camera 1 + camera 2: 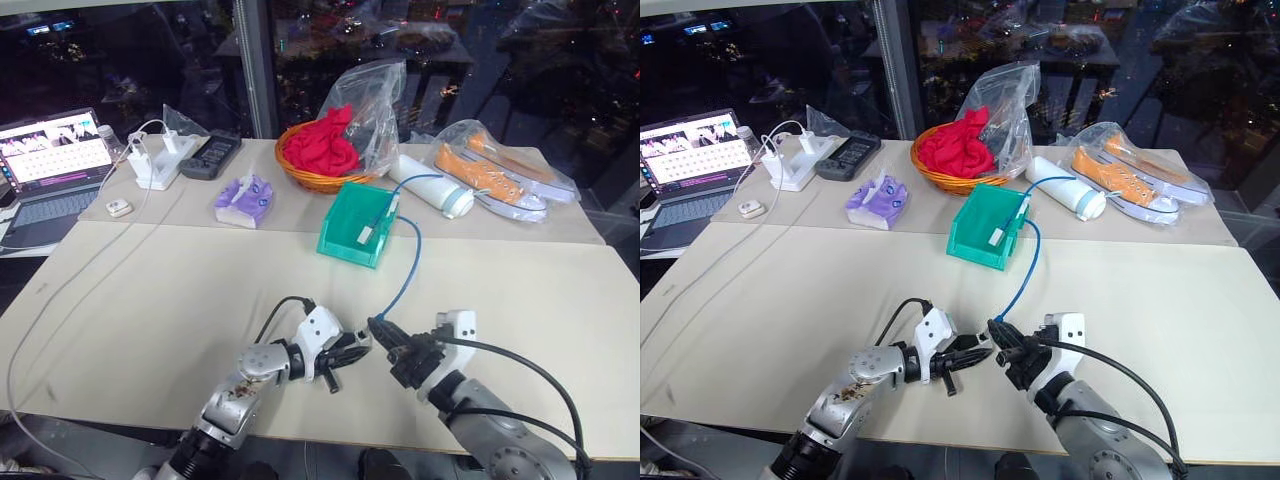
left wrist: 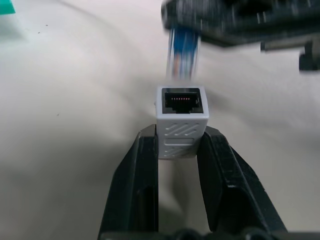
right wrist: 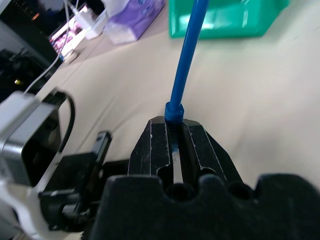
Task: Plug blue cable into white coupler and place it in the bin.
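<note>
While the left gripper (image 2: 178,145) pinches the white coupler (image 2: 181,120) between its two black fingers, with the coupler's open socket facing outward, the right gripper (image 3: 175,137) is clamped shut on the near end of the blue cable (image 1: 408,272), whose cord rises out from between its closed fingers. Both grippers hover close together just above the near edge of the tabletop (image 1: 150,310), roughly at its middle, tips almost meeting. From the left wrist view the plug hangs just beyond the socket, blurred, so it seems not yet seated, though I cannot be sure how well the two line up. From the right gripper the cable runs away across the tabletop toward the far edge and climbs over the rim of the bin (image 1: 345,225), which stands past the middle of the tabletop, near a wicker basket (image 1: 320,180) holding red cloth; its far end appears to lie inside the bin already. By my reading, both parts are picked up and brought face to face; pushing the plug home is left, and then carrying the joined pair over and setting it down in the bin.
</note>
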Robot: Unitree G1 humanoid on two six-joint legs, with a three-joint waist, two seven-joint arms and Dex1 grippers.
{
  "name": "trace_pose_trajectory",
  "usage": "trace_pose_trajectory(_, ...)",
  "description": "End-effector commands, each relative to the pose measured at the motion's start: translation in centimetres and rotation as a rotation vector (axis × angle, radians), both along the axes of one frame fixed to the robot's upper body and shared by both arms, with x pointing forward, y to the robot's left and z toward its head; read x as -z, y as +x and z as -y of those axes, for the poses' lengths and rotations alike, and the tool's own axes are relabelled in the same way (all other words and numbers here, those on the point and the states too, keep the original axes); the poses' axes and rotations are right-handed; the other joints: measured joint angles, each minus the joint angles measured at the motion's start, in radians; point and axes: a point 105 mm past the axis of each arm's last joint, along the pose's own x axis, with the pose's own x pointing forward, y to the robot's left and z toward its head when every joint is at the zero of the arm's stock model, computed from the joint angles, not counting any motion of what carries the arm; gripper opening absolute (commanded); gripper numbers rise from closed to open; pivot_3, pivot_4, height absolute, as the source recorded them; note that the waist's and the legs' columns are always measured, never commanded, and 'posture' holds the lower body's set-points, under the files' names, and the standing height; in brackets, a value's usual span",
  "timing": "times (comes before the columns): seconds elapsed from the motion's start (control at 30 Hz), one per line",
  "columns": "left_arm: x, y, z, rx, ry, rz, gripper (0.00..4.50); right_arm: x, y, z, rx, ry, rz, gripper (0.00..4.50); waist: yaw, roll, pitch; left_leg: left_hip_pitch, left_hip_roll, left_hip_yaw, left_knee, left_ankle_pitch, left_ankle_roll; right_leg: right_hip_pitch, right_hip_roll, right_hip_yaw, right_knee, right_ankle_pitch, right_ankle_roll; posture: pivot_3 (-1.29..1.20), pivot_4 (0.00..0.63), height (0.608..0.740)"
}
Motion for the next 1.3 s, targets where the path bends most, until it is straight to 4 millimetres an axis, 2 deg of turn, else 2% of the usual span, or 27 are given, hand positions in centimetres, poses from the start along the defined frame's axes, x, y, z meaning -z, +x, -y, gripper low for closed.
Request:
trace_pose_trajectory(0.03, -1.0, 0.0, 0.4, 0.011, -0.03, 0.038, 0.63, 0.0, -0.1, -0.1, -0.003, -0.004, 0.013, 0.0, 0.001, 0.0, 0.0, 0.0, 0.0, 0.0, 0.0, 0.0, 0.0, 0.0, 0.0, 0.0, 0.0, 0.0, 0.0, 0.0, 0.15, 0.723)
trace_pose_trajectory(0.3, -1.0, 0.0, 0.4, 0.008, -0.03, 0.038, 0.63, 0.6, -0.1, 0.2, 0.004, -0.009, 0.0, 0.0, 0.001, 0.0, 0.0, 0.0, 0.0, 0.0, 0.0, 0.0, 0.0, 0.0, 0.0, 0.0, 0.001, 0.0, 0.0, 0.0, 0.15, 0.723)
trace_pose_trajectory(0.47, -1.0, -0.1, 0.4, 0.009, -0.03, 0.037, 0.63, 1.2, -0.2, 0.1, -0.008, -0.075, -0.004, 0.0, 0.001, 0.0, 0.0, 0.0, 0.0, 0.0, 0.001, 0.0, 0.0, 0.0, 0.0, 0.0, 0.001, 0.0, 0.0, 0.0, 0.15, 0.723)
trace_pose_trajectory(0.8, -1.0, 0.0, 0.4, 0.007, -0.031, 0.037, 0.63, 4.0, -0.3, -0.5, -0.041, -0.535, 0.133, 0.0, -0.001, 0.0, 0.0, 0.003, 0.0, 0.0, 0.002, 0.0, 0.0, 0.004, 0.0, 0.0, 0.001, 0.0, 0.0, 0.0, 0.15, 0.723)
trace_pose_trajectory(1.03, -1.1, 0.1, 0.3, 0.004, -0.033, 0.035, 0.63, 5.5, 0.0, 0.2, 0.001, -0.688, 0.202, 0.0, -0.004, 0.0, 0.0, 0.003, 0.0, 0.0, 0.003, 0.001, -0.002, 0.007, 0.001, 0.0, 0.001, -0.002, 0.005, 0.0, 0.15, 0.723)
trace_pose_trajectory(1.3, -1.1, 0.0, 0.4, 0.012, -0.029, 0.034, 0.63, 11.6, -1.2, -0.8, -0.123, -0.666, 0.0, 0.0, -0.018, -0.001, -0.003, 0.008, 0.001, 0.0, 0.003, 0.001, -0.002, 0.014, 0.001, 0.0, 0.003, -0.004, 0.007, 0.0, 0.15, 0.723)
